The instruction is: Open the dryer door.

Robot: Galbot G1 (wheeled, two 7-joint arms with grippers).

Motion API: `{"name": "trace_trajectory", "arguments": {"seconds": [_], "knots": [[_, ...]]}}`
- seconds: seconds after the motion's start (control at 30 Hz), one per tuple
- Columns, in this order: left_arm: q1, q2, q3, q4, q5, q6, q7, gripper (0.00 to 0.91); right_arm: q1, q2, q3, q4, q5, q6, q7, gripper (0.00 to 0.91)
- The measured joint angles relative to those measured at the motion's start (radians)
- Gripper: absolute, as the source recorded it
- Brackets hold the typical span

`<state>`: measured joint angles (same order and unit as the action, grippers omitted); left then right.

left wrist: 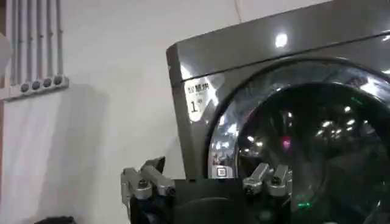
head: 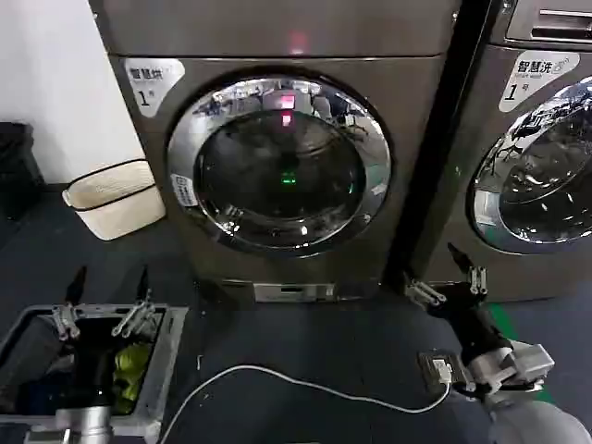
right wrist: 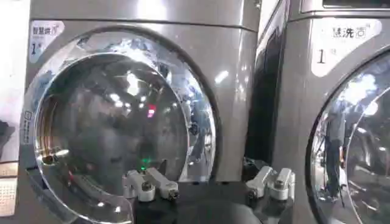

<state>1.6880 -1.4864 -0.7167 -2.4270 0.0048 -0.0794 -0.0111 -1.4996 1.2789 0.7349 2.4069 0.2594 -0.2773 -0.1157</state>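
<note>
Dryer door (head: 282,166) shut, well beyond both spread tools: right (head: 450,276) low beside, left (head: 104,301) over bin

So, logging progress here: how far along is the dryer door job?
Nothing is done: the dryer door sits shut, flush in its chrome ring. The open right gripper hovers low by the dryer's lower right corner; the open left gripper waits above the basket. Reaching, gripping and pulling remain.
</note>
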Motion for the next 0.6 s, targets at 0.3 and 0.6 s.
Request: {"name": "trace_trajectory", "arguments": {"seconds": [0.3, 0.6], "knots": [[-0.008, 0.005, 0.018, -0.001, 0.007, 0.006, 0.006, 0.907, 0.066, -0.048, -0.046, -0.014, 0.01, -0.042, -0.035, 0.907], [0.011, 0.001, 0.011, -0.03, 0.009, 0.004, 0.019, 0.907, 0.239, -0.192, -0.184, -0.168, 0.102, 0.026, -0.073, 0.907]]}}
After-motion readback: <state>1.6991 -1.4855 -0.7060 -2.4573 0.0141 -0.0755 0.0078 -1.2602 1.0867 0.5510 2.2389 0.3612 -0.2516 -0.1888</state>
